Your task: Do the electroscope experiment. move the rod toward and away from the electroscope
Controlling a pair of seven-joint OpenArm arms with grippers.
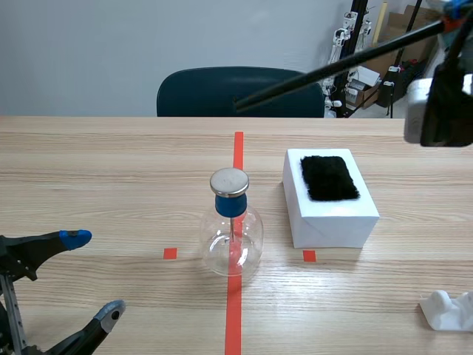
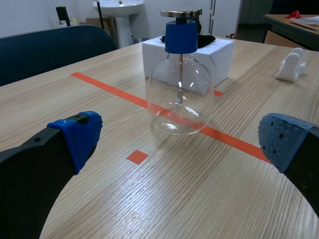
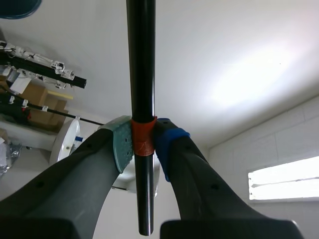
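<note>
the right gripper point(image 3: 143, 144) was clamped on the black rod point(image 1: 332, 70), held high at the table's far right. the rod's long axis slanted down toward the middle, its free tip above and beyond the electroscope point(image 1: 233, 229), well apart from its metal cap point(image 1: 229, 181). the left gripper point(image 1: 92, 276) sat low, spread wide and holding nothing, nearer the electroscope
</note>
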